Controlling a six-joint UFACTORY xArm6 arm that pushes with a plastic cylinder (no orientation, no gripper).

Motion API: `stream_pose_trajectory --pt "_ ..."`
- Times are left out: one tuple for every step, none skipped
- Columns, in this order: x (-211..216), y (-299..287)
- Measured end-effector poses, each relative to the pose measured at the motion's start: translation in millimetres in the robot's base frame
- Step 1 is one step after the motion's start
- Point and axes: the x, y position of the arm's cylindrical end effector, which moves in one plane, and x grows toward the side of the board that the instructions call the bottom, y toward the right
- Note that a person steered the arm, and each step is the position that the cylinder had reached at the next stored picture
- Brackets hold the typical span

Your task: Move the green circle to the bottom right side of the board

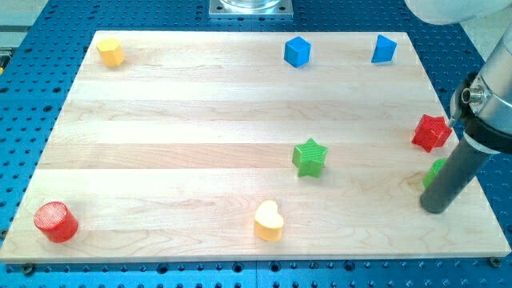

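The green circle point(434, 170) lies near the board's right edge, mostly hidden behind my rod; only its left part shows. My tip point(436, 210) rests on the board just below the green circle, touching or nearly touching it. A green star point(310, 157) lies at the middle right of the board, well to the left of my tip.
A red star point(432, 133) sits just above the green circle. Two blue blocks point(297, 51) point(384, 49) lie at the top. A yellow block point(110, 52) is at top left, a red cylinder point(55, 222) at bottom left, a yellow heart point(269, 221) at bottom centre. The wooden board point(200, 136) lies on a blue perforated table.
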Motion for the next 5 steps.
stream_pose_trajectory --pt "-1.0 -25.3" --pt "-1.0 -45.6" --pt "-1.0 -60.9" --pt "-1.0 -77.8" --pt "-7.5 -83.4"
